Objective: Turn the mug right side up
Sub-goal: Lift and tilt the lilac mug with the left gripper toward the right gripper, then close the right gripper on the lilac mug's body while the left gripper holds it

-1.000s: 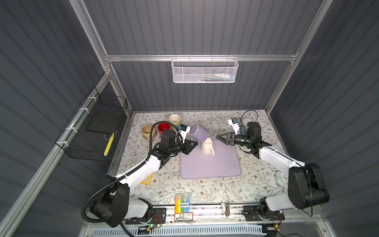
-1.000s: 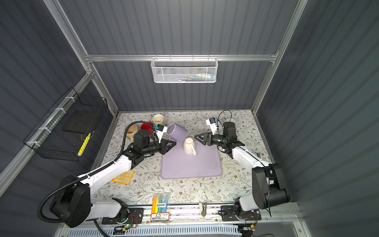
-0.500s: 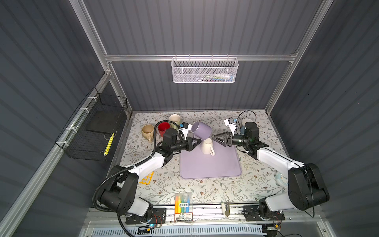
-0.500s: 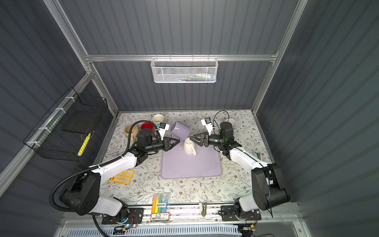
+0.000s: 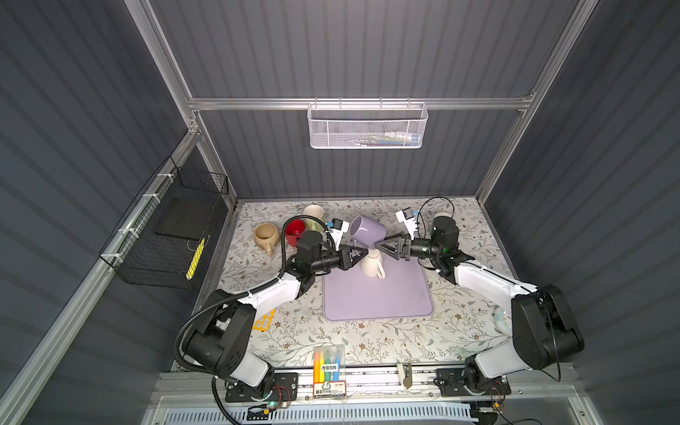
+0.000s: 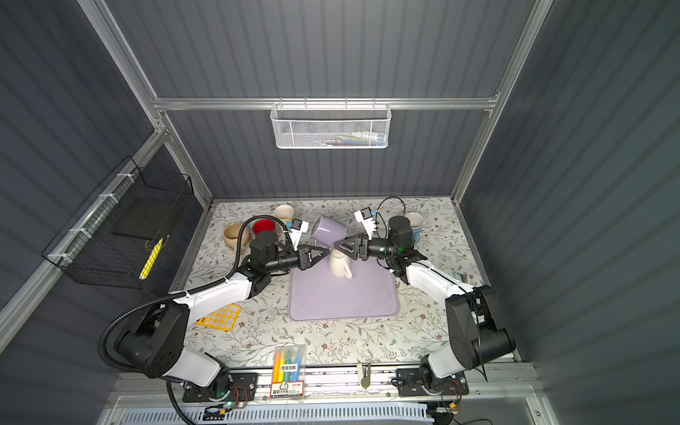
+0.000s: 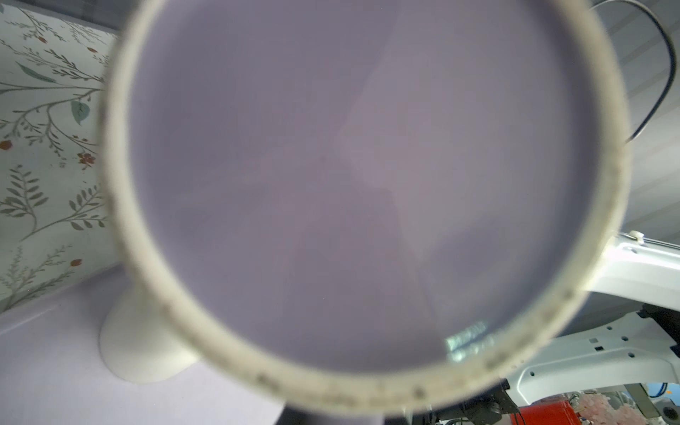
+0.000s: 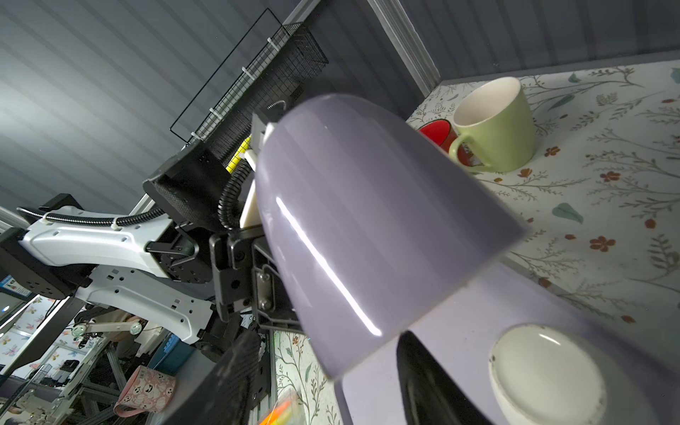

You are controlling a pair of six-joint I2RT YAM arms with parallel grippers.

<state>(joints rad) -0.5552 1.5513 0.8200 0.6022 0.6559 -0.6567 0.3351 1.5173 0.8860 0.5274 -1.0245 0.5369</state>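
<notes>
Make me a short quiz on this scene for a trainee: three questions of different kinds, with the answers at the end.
1. Multiple choice: what does the white mug rest on? A) the bare flowered table B) the purple mat C) a wire basket
2. True or false: the white mug stands right side up.
3. Fill in: the purple mug hangs tilted in the air, held by the ___ end effector.

Key
1. B
2. False: its base faces up.
3. Left: the left end effector is shut on it, and the right end effector is open, close to that mug.
</notes>
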